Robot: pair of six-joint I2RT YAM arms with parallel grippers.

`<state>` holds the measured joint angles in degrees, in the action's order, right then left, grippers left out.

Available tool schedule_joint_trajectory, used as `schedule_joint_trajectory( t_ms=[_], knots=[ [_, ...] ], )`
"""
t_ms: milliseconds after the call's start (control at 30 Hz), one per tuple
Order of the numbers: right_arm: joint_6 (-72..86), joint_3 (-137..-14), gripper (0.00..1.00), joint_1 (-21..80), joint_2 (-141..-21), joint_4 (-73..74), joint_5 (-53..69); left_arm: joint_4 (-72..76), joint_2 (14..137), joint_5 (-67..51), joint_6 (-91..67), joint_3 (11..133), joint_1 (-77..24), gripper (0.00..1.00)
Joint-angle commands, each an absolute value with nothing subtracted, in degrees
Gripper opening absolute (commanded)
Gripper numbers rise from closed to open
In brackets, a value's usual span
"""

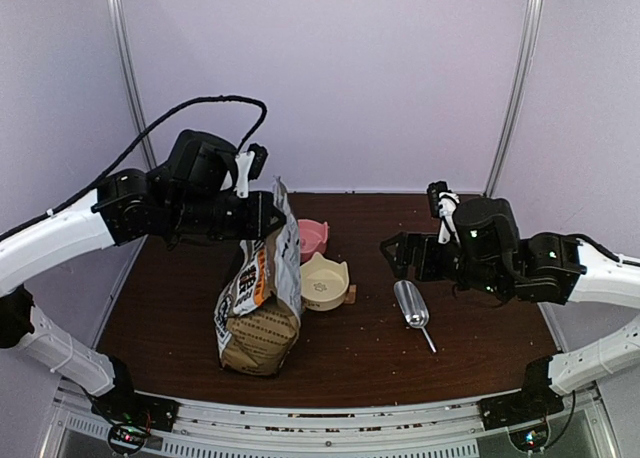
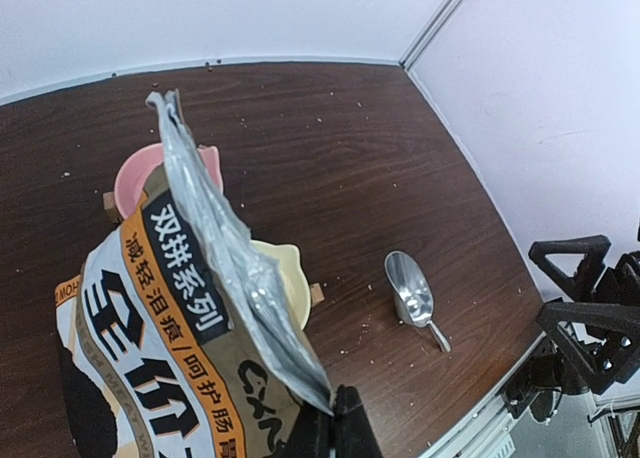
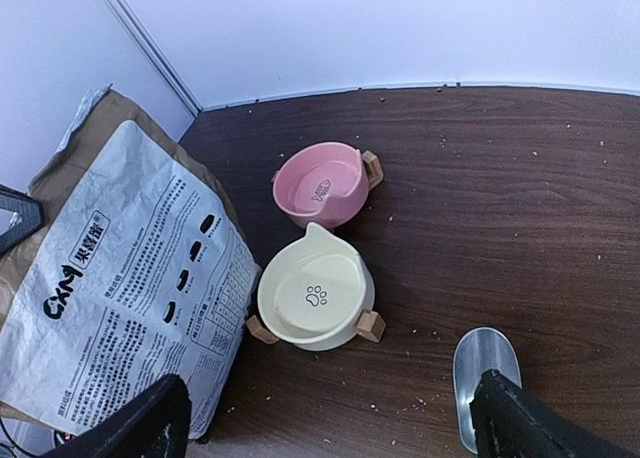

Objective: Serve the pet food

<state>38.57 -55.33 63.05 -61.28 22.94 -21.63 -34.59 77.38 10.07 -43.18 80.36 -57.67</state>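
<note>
Top view: left gripper (image 1: 268, 216) pinches bag (image 1: 262, 298) top, right gripper (image 1: 393, 255) spread; pet food unseen, prob. loose, take w/ scoop (image 1: 411, 304).

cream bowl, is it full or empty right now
Empty. The right wrist view shows the cream bowl bare inside, its paw print uncovered, with no food in it.

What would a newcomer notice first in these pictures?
A tall printed bag stands left of centre on the dark table, its top pinched by the left pincer. Beside it sit a pink bowl and a cream bowl, both empty, and a silver scoop lies near the open right pincer.
</note>
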Motion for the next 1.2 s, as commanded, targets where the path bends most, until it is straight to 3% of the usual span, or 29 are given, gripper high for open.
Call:
schedule_joint_trajectory(
  t_ms=[0,467,700,767,967,1167],
  knots=[
    [39.3,-58.4,0.99,63.6,-62.0,23.0,-19.4,-13.3,70.2,7.5,-44.6,82.3,-54.7,0.0],
    [40.1,-68.9,0.98,69.0,-72.4,25.0,-18.0,-21.8,56.3,0.9,-45.3,68.8,-48.0,0.02],
    [40.2,-76.6,0.97,71.4,-78.3,26.1,-17.8,-26.9,53.7,-2.1,-42.5,70.0,-47.7,0.44],
    [40.7,-78.5,0.96,71.7,-79.7,26.4,-17.7,-26.9,52.5,-2.5,-42.6,69.3,-47.6,0.5],
    [42.7,-86.7,0.87,72.1,-85.1,28.7,-16.6,-28.8,50.5,-2.2,-43.2,67.1,-47.6,0.48],
    [43.6,-91.9,0.8,72.8,-89.6,29.6,-16.0,-27.0,49.1,-3.3,-45.8,61.9,-47.4,0.4]
  ],
)
